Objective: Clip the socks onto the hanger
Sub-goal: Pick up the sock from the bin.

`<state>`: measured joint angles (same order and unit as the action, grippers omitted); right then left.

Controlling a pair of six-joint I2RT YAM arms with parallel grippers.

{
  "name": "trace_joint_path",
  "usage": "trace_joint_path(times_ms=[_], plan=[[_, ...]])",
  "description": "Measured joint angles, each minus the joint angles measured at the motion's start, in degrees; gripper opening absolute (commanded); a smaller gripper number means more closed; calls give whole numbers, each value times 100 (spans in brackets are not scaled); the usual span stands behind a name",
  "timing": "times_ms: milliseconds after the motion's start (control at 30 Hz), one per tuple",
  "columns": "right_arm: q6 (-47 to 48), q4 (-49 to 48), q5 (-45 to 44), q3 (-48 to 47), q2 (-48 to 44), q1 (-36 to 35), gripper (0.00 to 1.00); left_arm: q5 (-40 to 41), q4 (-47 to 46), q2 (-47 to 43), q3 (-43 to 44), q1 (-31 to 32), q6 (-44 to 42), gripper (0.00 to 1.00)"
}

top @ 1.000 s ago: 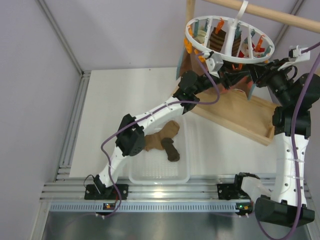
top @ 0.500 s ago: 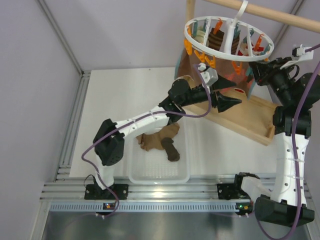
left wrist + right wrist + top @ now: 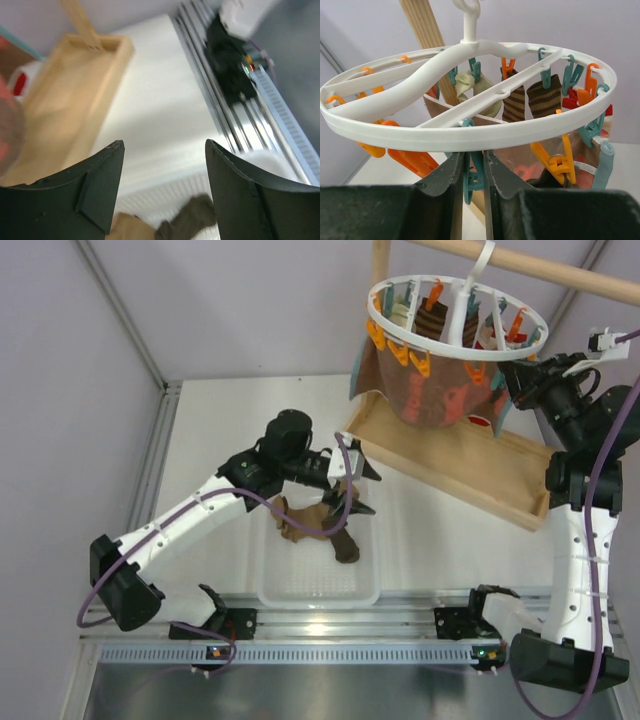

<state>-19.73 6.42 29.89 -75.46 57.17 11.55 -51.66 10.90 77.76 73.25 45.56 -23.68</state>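
Over the white plastic basket (image 3: pixel 318 592) at the table's near edge, the left gripper (image 3: pixel 164 145) hangs with its two dark fingers spread wide and nothing between them. Below it in the basket lie two loose socks. A light tan sock (image 3: pixel 298 523) is bunched up, and a dark brown sock (image 3: pixel 346 545) touches its right side in the top view. Neither touches the fingers.

At the far right, the hanger (image 3: pixel 468 134), a white round ring with spokes, hangs by its hook from a wooden rod (image 3: pixel 540 270). Orange and teal pegs dangle around its rim. Two striped brown socks (image 3: pixel 513 102) and a pale one are clipped at the side away from the right wrist camera.

The right gripper (image 3: pixel 473 155) sits just under the near rim, its fingers drawn close together and pinching a teal peg (image 3: pixel 469 186) that dangles from the ring. A reddish-brown printed cloth (image 3: pixel 440 395) hangs beneath the ring, with a wooden tray (image 3: pixel 480 480) on the table below.
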Motion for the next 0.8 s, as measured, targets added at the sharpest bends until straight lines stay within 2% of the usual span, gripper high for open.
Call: trace_joint_path(times_ms=[133,233,300,500,800], plan=[[-2,0,7,0,2,0,0,-98,2470,387,57,173,-2267,65],[0,2,17,0,2,0,0,361,3681,1108,90,520,-3467,59],[4,2,17,0,7,0,0,780,4050,1473,48,813,-3939,59],[17,15,15,0,11,13,0,1738,3960,1526,-629,1296,-4548,60],[22,28,15,2,11,15,0,2367,3403,1845,-693,1305,-4929,60]])
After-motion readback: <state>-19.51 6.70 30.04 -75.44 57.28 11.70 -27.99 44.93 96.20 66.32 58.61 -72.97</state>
